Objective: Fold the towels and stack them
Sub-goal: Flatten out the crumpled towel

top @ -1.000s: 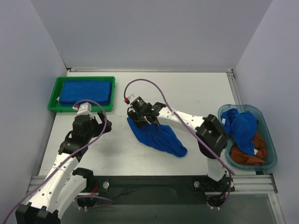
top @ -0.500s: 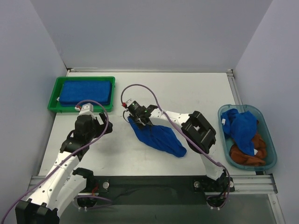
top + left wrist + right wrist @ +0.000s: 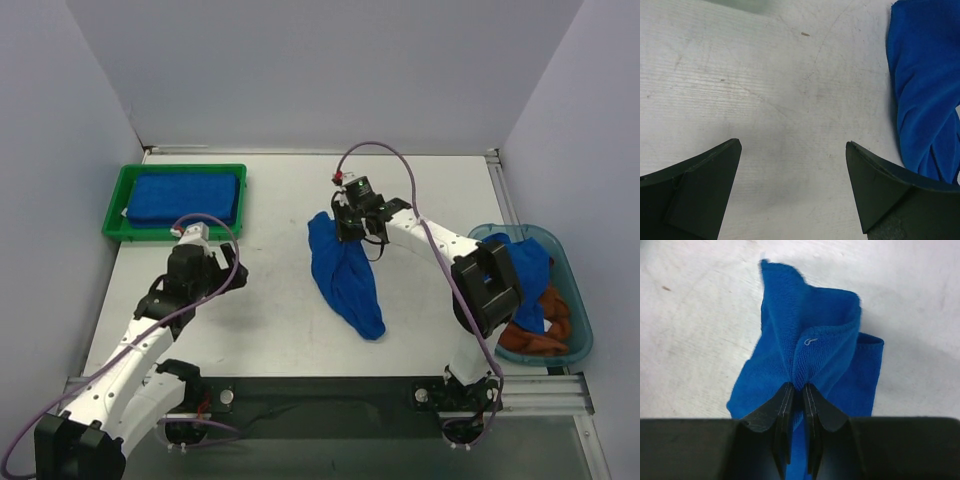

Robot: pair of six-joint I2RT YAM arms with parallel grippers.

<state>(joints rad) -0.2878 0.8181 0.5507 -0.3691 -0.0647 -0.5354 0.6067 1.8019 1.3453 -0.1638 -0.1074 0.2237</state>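
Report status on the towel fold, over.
Right claw shut on blue towel, pinching an edge; towel bunched mid-table. Left claw open, holding nothing. One folded towel in green tray. Nothing in the way.

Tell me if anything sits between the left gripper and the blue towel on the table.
Nothing visible does. Only bare table separates the open left gripper from the towel, whose far end the right gripper pinches.
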